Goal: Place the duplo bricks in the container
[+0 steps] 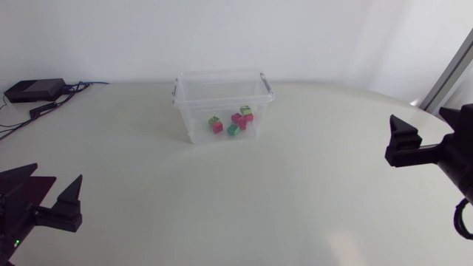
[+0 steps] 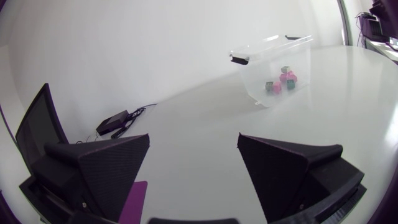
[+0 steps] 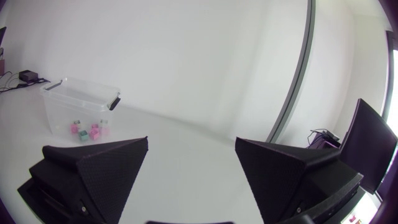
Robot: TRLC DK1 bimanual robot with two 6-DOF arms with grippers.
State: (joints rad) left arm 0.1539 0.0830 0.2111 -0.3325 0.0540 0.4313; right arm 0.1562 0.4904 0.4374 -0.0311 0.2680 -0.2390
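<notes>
Container (image 1: pixel 198 103) on glossy white table (image 1: pixel 295 199)

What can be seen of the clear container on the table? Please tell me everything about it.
The container is a rectangular box of clear, colourless plastic, with a thicker rim and a grey handle at each short end. No lid shows on it. It stands upright on the white table, near the far middle, well apart from both arms. Through its walls a few pink and green bricks show, lying on its floor towards one side. Only the table and these bricks touch it.
</notes>
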